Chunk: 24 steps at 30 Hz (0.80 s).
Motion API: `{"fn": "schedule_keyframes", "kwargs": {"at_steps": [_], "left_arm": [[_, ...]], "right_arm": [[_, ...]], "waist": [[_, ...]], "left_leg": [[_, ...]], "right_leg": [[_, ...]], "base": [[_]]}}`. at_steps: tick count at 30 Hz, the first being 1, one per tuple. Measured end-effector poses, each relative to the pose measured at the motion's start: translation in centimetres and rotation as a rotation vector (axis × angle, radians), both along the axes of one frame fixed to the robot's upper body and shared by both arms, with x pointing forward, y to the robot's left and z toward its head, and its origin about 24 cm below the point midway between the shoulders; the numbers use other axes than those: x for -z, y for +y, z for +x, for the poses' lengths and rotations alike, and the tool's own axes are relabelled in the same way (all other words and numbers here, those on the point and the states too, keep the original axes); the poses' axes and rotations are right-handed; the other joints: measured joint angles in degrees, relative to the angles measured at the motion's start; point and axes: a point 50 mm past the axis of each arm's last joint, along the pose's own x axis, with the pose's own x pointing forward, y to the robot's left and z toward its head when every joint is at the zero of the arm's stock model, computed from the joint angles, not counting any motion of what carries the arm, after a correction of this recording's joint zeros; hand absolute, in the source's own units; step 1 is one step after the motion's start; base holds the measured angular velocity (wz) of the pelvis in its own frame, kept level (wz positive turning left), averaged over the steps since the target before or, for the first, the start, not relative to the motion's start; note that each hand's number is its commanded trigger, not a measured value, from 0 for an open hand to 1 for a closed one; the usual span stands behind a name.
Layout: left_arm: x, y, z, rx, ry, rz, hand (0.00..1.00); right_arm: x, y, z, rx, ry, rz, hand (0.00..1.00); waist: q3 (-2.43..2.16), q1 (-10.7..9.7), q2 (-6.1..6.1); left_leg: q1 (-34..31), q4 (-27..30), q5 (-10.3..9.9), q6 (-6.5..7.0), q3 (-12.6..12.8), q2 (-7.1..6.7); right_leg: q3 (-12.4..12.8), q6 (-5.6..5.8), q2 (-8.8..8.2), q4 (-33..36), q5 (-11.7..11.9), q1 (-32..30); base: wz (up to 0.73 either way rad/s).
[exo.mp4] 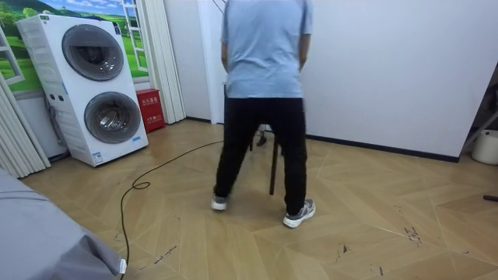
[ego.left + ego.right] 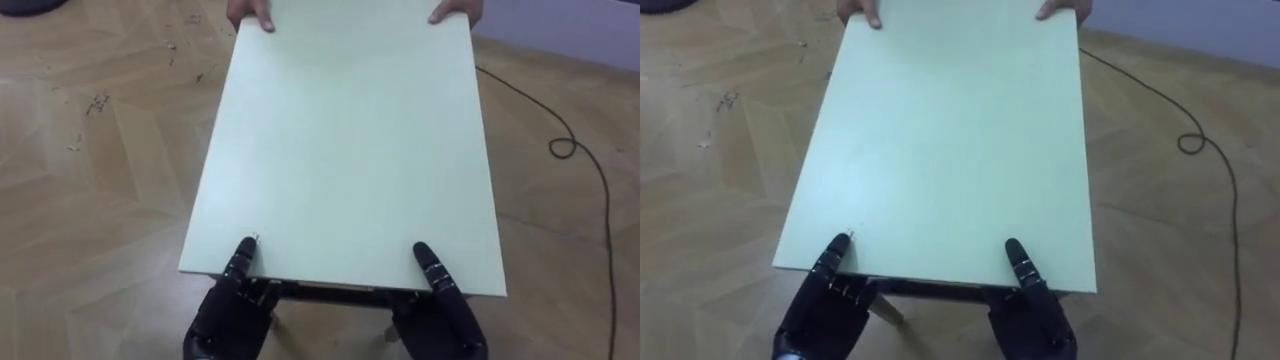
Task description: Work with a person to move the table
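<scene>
At the bottom centre of the eye views, left robot hand [image 2: 225, 320] and right robot hand [image 2: 447, 318] each grasp the near edge of the pale green table [image 2: 350, 140], thumb on top, fingers under. Top edge: person's hands [image 2: 250, 14] hold the far end. Room view: person [image 1: 261, 101] mid-frame, back to the camera.

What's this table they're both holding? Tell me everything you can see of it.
The table has a plain rectangular top, pale green, smooth and bare, like painted board, on a dark frame and legs. It runs lengthwise between the two. The robot's left hand and right hand grip its near edge, thumbs on top. A person's hands hold the far edge. Wooden floor lies beneath.
</scene>
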Motion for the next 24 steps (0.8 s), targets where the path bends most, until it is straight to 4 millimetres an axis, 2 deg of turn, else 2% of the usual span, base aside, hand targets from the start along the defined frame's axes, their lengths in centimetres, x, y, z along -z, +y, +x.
{"fn": "schedule_keyframes", "kwargs": {"at_steps": [5, 9, 11, 14, 17, 21, 23, 24], "left_arm": [[0.0, 0.1, -0.4, -0.023, -0.013, -0.028, 1.00], [0.0, 0.2, -0.5, -0.033, -0.026, -0.038, 1.00], [-0.1, 0.2, -0.5, -0.040, -0.035, -0.042, 1.00], [0.0, 0.2, -0.5, -0.041, -0.034, -0.047, 1.00], [0.0, 0.1, -0.5, -0.037, -0.033, -0.046, 1.00], [0.0, 0.1, -0.6, -0.034, -0.030, -0.048, 1.00], [0.0, -0.1, -0.5, -0.028, -0.030, -0.055, 1.00], [0.0, -0.3, -0.5, -0.022, -0.031, -0.062, 1.00]], "right_arm": [[-0.6, 0.0, 1.2, -0.036, -0.046, -0.043, 1.00], [-0.8, 0.1, 1.6, -0.041, -0.060, -0.051, 1.00], [-0.9, 0.1, 1.6, -0.043, -0.066, -0.048, 1.00], [-0.9, 0.1, 1.6, -0.045, -0.066, -0.050, 1.00], [-0.9, 0.1, 1.6, -0.046, -0.066, -0.054, 1.00], [-0.8, 0.0, 1.4, -0.040, -0.060, -0.058, 1.00], [-0.9, -0.2, 1.5, -0.036, -0.065, -0.068, 1.00], [-1.0, -0.4, 1.6, -0.033, -0.072, -0.076, 1.00]], "waist": [[0.03, 0.24, 0.25], [-0.05, 0.21, 0.56], [-0.05, 0.22, 1.06], [-0.34, 0.07, 1.93], [-0.40, -0.15, 2.26], [-0.32, -2.07, 2.70], [-0.31, -2.75, 3.15], [-0.38, -4.04, 3.67]], "left_leg": [[-0.59, 0.20, 0.09, -0.12, -1.24, 0.01], [-1.65, 0.75, 0.17, -0.24, -3.34, 0.03], [-2.66, 1.43, 0.17, -0.25, -4.13, 0.03], [-3.96, 2.40, 0.17, -0.25, -5.98, 0.02], [-5.01, 3.37, 0.22, -0.33, -7.60, -0.15], [-5.10, 2.65, 1.65, -0.88, -12.76, -1.27], [-5.61, 1.52, 2.81, -1.12, -12.96, -1.46], [-5.74, 0.51, 3.96, -1.05, -10.25, -1.29]], "right_leg": [[-0.19, 0.07, 0.05, -0.67, 0.03, 0.45], [-0.49, 0.08, 0.16, -1.44, 0.02, 0.85], [-1.23, 0.09, 0.13, -1.47, 0.02, 0.78], [-2.30, 0.08, 0.10, -1.43, 0.01, 0.86], [-4.64, -0.05, 0.00, -1.24, -0.14, 1.27], [-5.90, -0.97, -0.14, -0.71, -0.84, 3.10], [-8.01, -0.99, -0.49, -1.04, -0.83, 3.64], [-10.11, -0.98, -0.98, -1.75, -0.83, 4.30]], "base": [[0.15], [0.27], [0.26], [0.31], [0.36], [0.64], [0.74], [0.78]]}}
